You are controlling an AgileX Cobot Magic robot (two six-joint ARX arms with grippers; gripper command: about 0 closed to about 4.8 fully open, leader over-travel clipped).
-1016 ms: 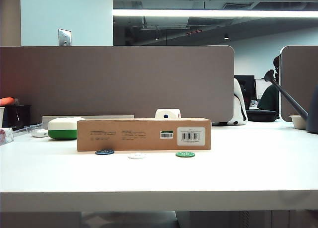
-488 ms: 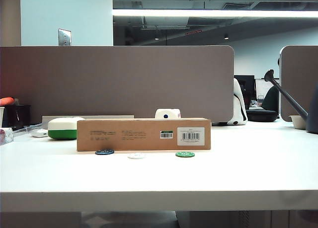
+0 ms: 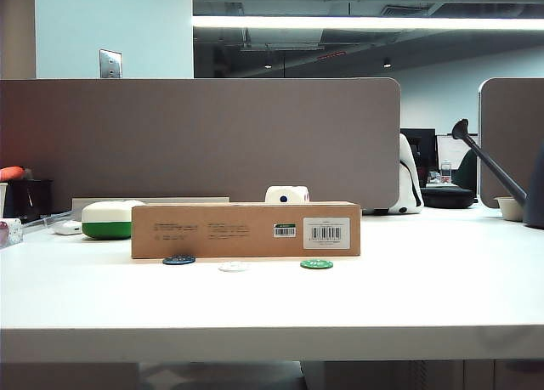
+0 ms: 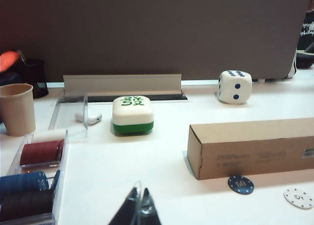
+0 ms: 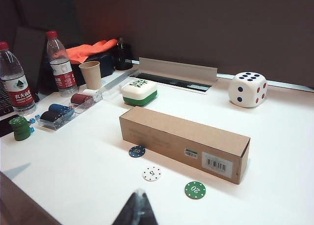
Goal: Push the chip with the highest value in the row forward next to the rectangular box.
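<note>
Nearest, the left gripper (image 4: pixel 137 210) and right gripper (image 5: pixel 139 209) hover above the table (image 3: pixel 272 301), fingertips seemingly pressed together, though mostly cropped. Beyond, the blue chip (image 5: pixel 137 151) lies just beside the rectangular box (image 5: pixel 184 140), ahead of the white chip (image 5: pixel 152 173) and green chip (image 5: pixel 195 189).
</note>
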